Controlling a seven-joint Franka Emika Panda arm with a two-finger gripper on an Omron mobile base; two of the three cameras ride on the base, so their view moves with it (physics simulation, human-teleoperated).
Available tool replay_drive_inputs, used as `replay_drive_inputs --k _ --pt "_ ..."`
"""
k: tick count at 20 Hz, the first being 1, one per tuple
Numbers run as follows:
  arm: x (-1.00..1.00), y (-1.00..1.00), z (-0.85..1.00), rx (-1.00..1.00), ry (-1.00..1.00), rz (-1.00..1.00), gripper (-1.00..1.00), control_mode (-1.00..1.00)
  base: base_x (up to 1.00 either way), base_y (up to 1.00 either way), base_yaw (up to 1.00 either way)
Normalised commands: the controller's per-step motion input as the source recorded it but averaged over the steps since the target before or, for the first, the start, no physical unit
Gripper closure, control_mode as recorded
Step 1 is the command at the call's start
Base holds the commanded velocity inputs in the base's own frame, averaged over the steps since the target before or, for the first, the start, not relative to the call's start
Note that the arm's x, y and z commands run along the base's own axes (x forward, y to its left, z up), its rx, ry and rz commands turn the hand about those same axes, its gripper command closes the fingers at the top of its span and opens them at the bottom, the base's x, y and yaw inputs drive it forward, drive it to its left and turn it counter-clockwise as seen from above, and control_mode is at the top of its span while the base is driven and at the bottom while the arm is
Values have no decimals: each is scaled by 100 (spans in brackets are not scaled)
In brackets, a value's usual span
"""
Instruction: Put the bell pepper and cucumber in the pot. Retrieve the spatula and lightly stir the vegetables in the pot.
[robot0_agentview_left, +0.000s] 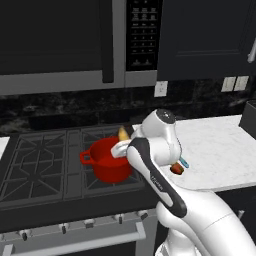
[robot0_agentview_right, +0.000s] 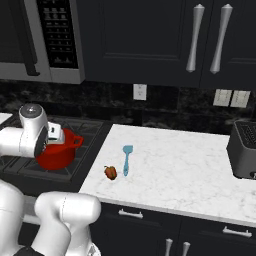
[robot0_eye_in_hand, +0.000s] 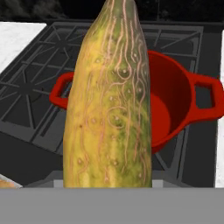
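My gripper (robot0_agentview_right: 55, 136) is shut on the cucumber (robot0_eye_in_hand: 111, 100), a long yellow-green vegetable that stands up along the hand view and hides the fingertips. Its tip (robot0_agentview_left: 122, 133) pokes up just above the far rim of the red pot (robot0_agentview_left: 106, 162). The pot (robot0_eye_in_hand: 175, 109) sits on the stove with its two loop handles out to the sides; what I see of its inside is bare. The bell pepper (robot0_agentview_right: 110, 172), small and red-orange, lies on the marble counter near the front edge. The light-blue spatula (robot0_agentview_right: 126, 159) lies just right of it, blade pointing away.
The pot (robot0_agentview_right: 57, 155) stands on the black stove grates (robot0_agentview_left: 40, 160), beside the white marble counter (robot0_agentview_right: 175, 165). A dark toaster (robot0_agentview_right: 243, 150) sits at the counter's far right. A microwave (robot0_agentview_left: 60, 40) and dark cabinets hang overhead.
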Motion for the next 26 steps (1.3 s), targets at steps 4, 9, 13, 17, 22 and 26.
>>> replay_drive_inputs --k 4,9,13,17,22,26 --pt "40 4 -22 0 0 0 100 -100 0 0 0" --pt "34 30 0 0 0 0 100 -100 0 0 0" --pt "21 33 0 0 0 0 100 -100 0 0 0" --pt "1 7 -13 0 0 0 100 -100 0 0 0" --pt "0 0 -33 -3 0 0 100 -100 0 0 0" --pt "2 0 -34 -2 0 0 100 -100 0 0 0"
